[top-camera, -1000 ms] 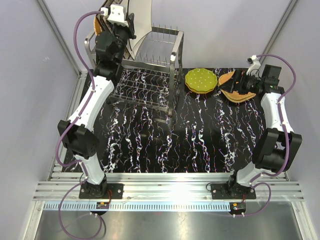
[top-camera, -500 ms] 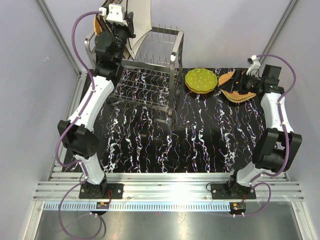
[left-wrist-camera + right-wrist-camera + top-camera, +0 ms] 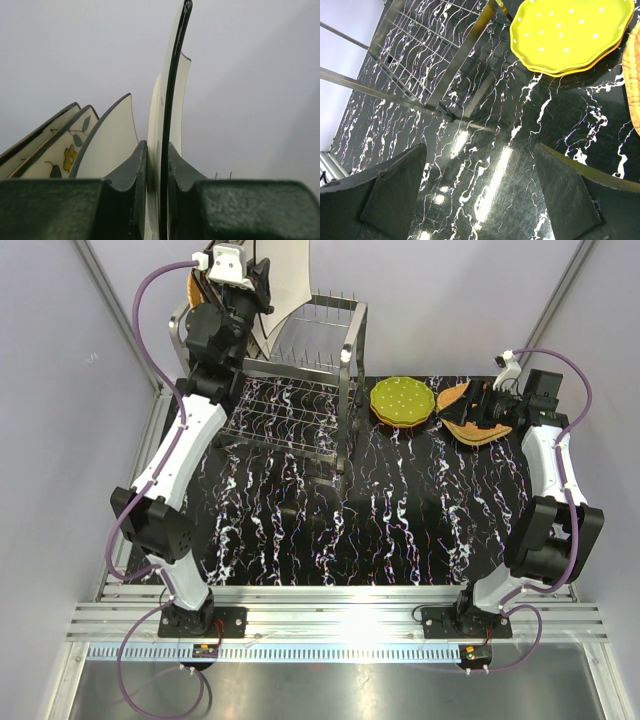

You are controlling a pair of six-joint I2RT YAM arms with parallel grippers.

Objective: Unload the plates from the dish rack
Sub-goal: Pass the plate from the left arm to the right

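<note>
The steel dish rack (image 3: 300,365) stands at the table's back left. Above its top left, my left gripper (image 3: 258,298) is shut on a cream square plate (image 3: 288,280), held upright on edge. In the left wrist view the plate's dark rim (image 3: 172,100) runs between the fingers (image 3: 134,172) of the gripper (image 3: 157,167), with more cream flowered plates (image 3: 67,152) standing to the left. A wicker plate (image 3: 194,285) shows behind the left arm. My right gripper (image 3: 488,408) (image 3: 480,147) is open and empty over the table, beside the green dotted plates (image 3: 402,400) (image 3: 570,32) and wicker plates (image 3: 470,427).
The black marbled table (image 3: 400,510) stretches in front of the rack. The rack's leg and lower wire shelf (image 3: 427,60) lie just left of my right gripper. A wicker plate's edge (image 3: 633,85) is at the right wrist view's right border.
My left gripper has risen slightly, up and to the left, with the cream plate still in it. The right arm has not moved.
</note>
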